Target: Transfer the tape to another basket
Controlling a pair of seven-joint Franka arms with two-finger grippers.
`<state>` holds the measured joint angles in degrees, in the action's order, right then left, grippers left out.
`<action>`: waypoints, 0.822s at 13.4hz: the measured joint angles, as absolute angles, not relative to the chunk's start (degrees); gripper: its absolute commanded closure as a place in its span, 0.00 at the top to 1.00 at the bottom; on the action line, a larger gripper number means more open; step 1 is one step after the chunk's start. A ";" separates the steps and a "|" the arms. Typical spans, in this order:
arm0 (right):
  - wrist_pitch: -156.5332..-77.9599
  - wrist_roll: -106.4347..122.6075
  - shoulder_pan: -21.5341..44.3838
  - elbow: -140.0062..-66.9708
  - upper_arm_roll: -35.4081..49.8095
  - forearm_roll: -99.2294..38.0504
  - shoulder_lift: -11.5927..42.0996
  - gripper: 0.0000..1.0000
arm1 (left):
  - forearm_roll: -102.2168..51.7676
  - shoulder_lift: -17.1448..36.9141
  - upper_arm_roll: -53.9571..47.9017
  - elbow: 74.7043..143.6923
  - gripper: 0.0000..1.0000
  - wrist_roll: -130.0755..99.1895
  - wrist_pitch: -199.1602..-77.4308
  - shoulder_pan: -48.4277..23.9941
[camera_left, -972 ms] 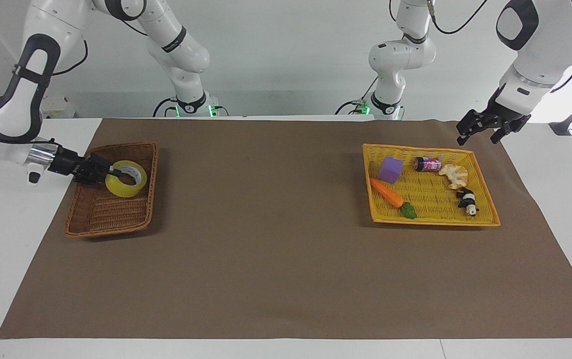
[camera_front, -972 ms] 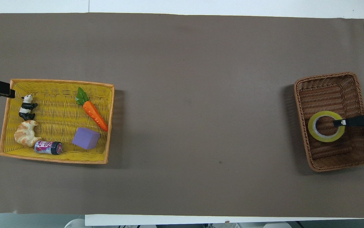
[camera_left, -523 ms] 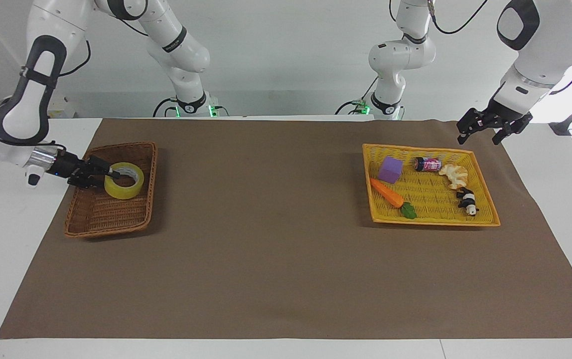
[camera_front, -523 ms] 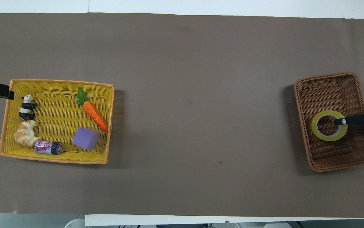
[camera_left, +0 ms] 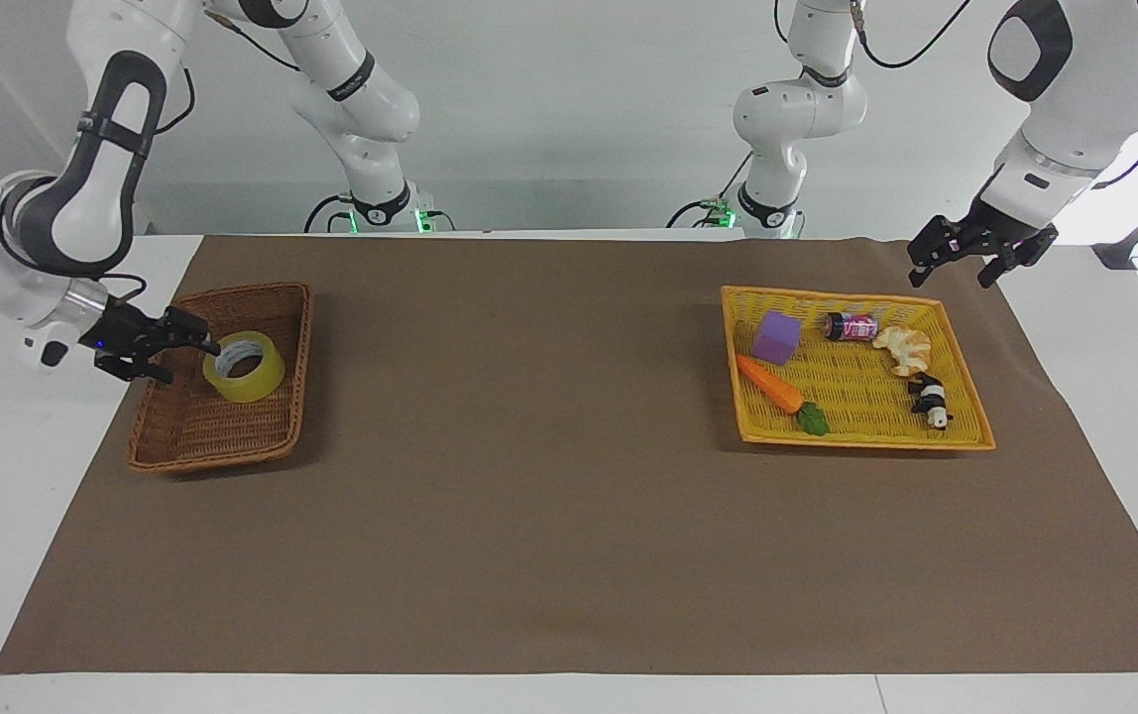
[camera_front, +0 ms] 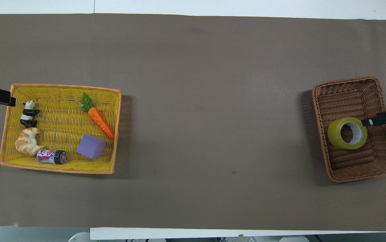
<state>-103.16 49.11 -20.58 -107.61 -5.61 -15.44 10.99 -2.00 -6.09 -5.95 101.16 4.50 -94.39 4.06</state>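
Looking at the brown basket [camera_left: 219, 377], I see the tape [camera_left: 244, 366] lying tilted inside it, just beside my right tool [camera_left: 177, 354], whose fingers stand open and off the roll, at the basket's rim. My left tool [camera_left: 966, 260] waits, fingers apart, over the worktop [camera_left: 549, 516] by the yellow tray [camera_left: 856, 436].

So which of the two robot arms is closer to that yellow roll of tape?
The right one. The right gripper sits just beside the tape at the brown basket's edge, while the left gripper waits over the table's other end.
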 measured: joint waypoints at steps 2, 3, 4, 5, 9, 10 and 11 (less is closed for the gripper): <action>-102.99 42.98 -17.23 -107.18 -5.55 -12.31 7.11 1.00 | -2.00 -6.09 -5.95 101.16 1.00 4.50 -94.38 4.06; -102.38 38.96 -15.75 -107.03 -5.52 -11.03 5.26 1.00 | -1.99 -6.09 -5.95 101.16 1.00 4.50 -94.37 4.06; -100.62 34.31 -14.39 -106.64 -5.48 -9.18 3.44 1.00 | -1.99 -6.09 -5.95 101.16 1.00 4.50 -94.37 4.06; -97.52 29.04 -12.62 -105.62 -5.46 -6.55 1.59 1.00 | -1.99 -6.09 -5.95 101.16 1.00 4.50 -94.37 4.06; -85.74 12.25 -4.92 -97.58 -5.22 0.17 -1.81 1.00 | -1.98 -6.09 -5.95 101.17 1.00 4.50 -94.36 4.06; -83.47 11.16 -4.31 -95.60 -5.21 0.45 -1.77 1.00 | -1.98 -6.09 -5.95 101.17 1.00 4.50 -94.35 4.06; -81.54 10.75 -4.22 -93.44 -5.24 0.46 -1.60 1.00 | -1.98 -6.09 -5.95 101.17 1.00 4.50 -94.35 4.06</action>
